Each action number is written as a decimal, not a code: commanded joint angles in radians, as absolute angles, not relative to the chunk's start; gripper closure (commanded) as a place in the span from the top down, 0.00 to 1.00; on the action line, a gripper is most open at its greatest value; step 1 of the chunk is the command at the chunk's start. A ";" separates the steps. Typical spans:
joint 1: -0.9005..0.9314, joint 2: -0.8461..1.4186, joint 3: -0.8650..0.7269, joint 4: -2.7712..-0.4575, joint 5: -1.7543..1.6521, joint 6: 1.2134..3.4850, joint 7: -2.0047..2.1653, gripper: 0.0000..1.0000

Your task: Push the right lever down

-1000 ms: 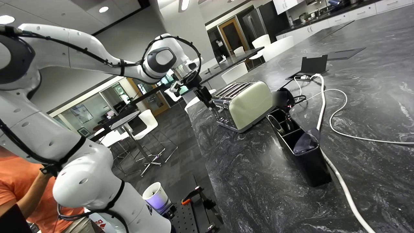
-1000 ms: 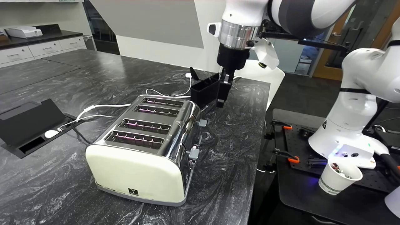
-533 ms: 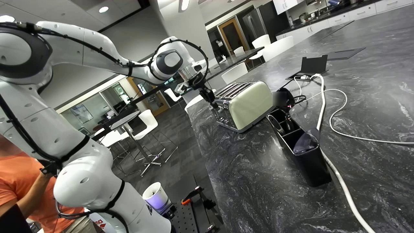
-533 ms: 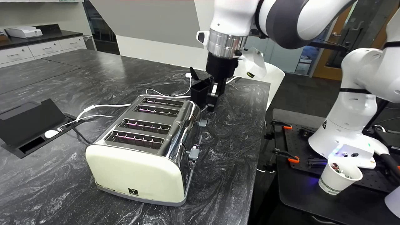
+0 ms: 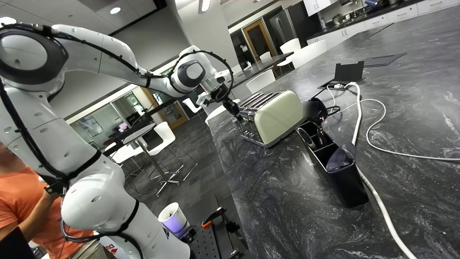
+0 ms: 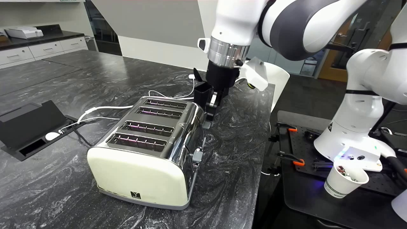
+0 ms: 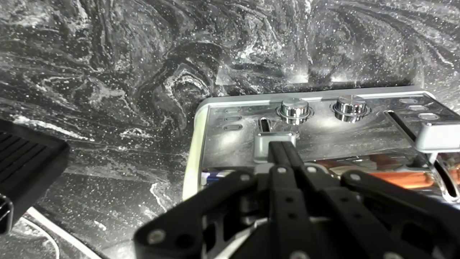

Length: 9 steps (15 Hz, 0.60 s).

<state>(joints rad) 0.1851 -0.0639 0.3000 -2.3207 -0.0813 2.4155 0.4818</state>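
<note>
The hand (image 7: 282, 144) is fully clenched, fingertips (image 7: 276, 153) pinched flat together. In the wrist view they're lined up right over the grey left lever (image 7: 263, 145), so close it's honestly hard to tell if they're touching it. That lever sticks out of the cream-and-chrome toaster (image 6: 136, 171), which just sits on the dark marbled surface (image 6: 229, 190). The other lever (image 6: 197, 156) is on the same side, clear of the hand.

Toaster (image 6: 143, 162), container (image 5: 345, 185), cords (image 5: 358, 104) on countertop (image 6: 232, 168)
</note>
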 commanded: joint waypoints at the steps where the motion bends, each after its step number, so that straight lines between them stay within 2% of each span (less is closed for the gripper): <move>1: 0.198 -0.041 0.289 -2.316 -0.111 2.440 0.525 0.00; 9: 0.208 -0.007 0.280 -2.315 -0.119 2.456 0.521 0.00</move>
